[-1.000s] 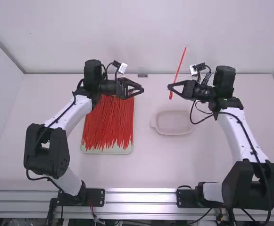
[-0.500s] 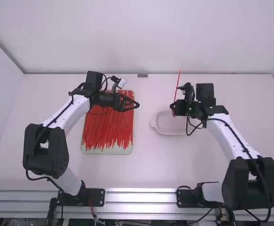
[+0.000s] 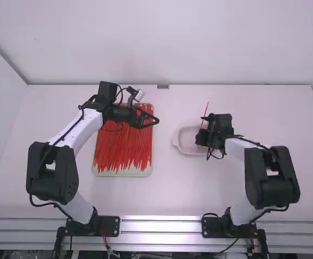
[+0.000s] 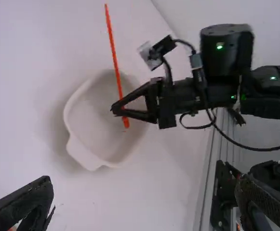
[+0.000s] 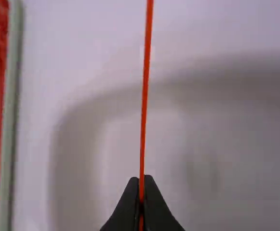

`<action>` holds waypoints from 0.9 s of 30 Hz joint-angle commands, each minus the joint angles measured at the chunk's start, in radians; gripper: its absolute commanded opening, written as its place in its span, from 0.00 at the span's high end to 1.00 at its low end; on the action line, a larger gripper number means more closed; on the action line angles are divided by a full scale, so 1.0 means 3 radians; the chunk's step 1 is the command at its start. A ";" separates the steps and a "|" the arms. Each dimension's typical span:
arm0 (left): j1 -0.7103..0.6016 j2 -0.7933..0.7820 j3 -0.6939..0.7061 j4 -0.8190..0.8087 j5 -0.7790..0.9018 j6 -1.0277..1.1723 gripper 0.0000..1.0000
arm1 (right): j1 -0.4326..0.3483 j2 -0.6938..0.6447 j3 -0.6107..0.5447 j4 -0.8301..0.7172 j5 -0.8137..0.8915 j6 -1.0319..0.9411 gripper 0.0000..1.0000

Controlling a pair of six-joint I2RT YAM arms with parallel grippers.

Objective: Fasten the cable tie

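Red plastic cable tie (image 5: pixel 145 91) stands near upright over the white shallow dish (image 3: pixel 184 144), low end pinched in the right gripper (image 5: pixel 140 185); left gripper (image 3: pixel 155 120) gapes wide. We judge it light, whippy, slick: hold near the end.

I saw my right pincer (image 5: pixel 140 182) clamped on a red tie (image 5: pixel 145 96) that ran straight out over the white dish (image 5: pixel 72 144), with a tray (image 5: pixel 12 120) of ties beside it.
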 commanded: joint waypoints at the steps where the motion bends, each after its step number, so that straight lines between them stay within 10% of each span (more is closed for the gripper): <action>1: 0.0013 -0.0019 0.0074 -0.0015 0.0056 0.0050 0.01 | -0.0009 0.0165 0.0125 -0.0005 -0.0023 0.0031 1.00; 6: 0.0013 -0.0019 0.0074 -0.0003 0.0075 0.0036 0.01 | -0.0009 0.0212 0.0193 -0.0027 -0.0079 0.0033 0.82; 7: 0.0013 -0.0019 0.0074 -0.0004 0.0075 0.0036 0.01 | -0.0009 0.0211 0.0207 -0.0032 -0.0081 0.0032 0.10; 9: 0.0013 -0.0019 0.0074 -0.0006 0.0076 0.0037 0.01 | -0.0008 0.0209 0.0217 -0.0036 -0.0081 0.0034 0.02; 27: 0.0013 -0.0692 0.0075 -0.0562 -0.0320 -0.0167 0.01 | -0.0009 -0.0749 0.0698 -0.1540 -0.0154 -0.0057 0.02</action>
